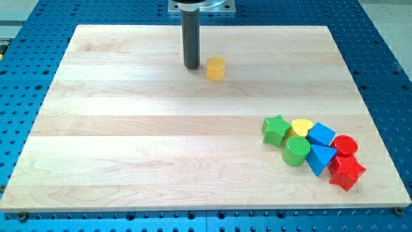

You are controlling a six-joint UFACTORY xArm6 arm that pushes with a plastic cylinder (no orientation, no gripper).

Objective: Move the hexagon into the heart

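Wood makes up the work surface: a pale board (161, 142) of glued planks, lying on a blue perforated metal table (386, 58) that shows on all sides of it. No bins, trays or other containers stand on the board; the blocks lie loose on the wood.

My tip (192, 67) touches down near the view's top, slightly left of centre, at the end of a straight dark rod hanging from a grey mount at the frame's upper edge. It is a bare rod with nothing to open or close. Just to its right, apart by a narrow gap, sits the yellow hexagon (215, 68).

Well apart from both, at the view's lower right, seven blocks crowd together. The green star (275, 129) is leftmost, with the yellow heart (301, 126) just beside it on the right. A blue cube (321, 135) touches the heart's right side. Below lie a green cylinder (296, 151) and a blue triangle (320, 158). A red cylinder (345, 145) and a red star (346, 173) close the cluster on the right.
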